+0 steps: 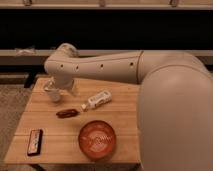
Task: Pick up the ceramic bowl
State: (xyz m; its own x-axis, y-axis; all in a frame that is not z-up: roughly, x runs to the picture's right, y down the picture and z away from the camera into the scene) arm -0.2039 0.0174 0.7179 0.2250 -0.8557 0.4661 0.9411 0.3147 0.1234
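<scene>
Wooden table (127, 112): ceramic bowl (97, 140), gripper (66, 89) by cup (51, 94)

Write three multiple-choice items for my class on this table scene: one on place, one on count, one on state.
1. The ceramic bowl sits on the table: A. back left B. front, near the middle C. back right
2. Things on the table: A. two B. nine C. five
3. The white bottle is: A. lying on its side B. standing upright C. inside the bowl
Key: 1 B, it sits by the near edge, while the end effector is back left by the white cup. 2 C, bowl, cup, bottle, brown item, dark device. 3 A, its long side rests on the wood.
</scene>
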